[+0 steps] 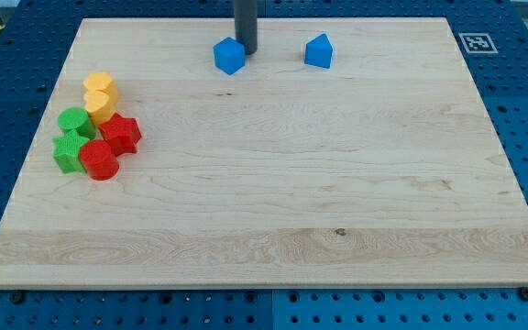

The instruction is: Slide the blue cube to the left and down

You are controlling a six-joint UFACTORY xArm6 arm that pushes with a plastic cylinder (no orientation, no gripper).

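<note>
The blue cube (230, 55) sits near the top edge of the wooden board (264, 183), a little left of centre. My tip (247, 51) comes down from the view's top and stands right against the cube's upper right side. A second blue block (318, 51), with a peaked top, lies to the right of the tip, apart from it.
At the view's left a cluster of blocks lies together: a yellow block (101, 95), a green cylinder (73, 122), a green star-like block (67, 152), a red star-like block (120, 134) and a red cylinder (99, 160). A marker tag (474, 42) is at the board's top right corner.
</note>
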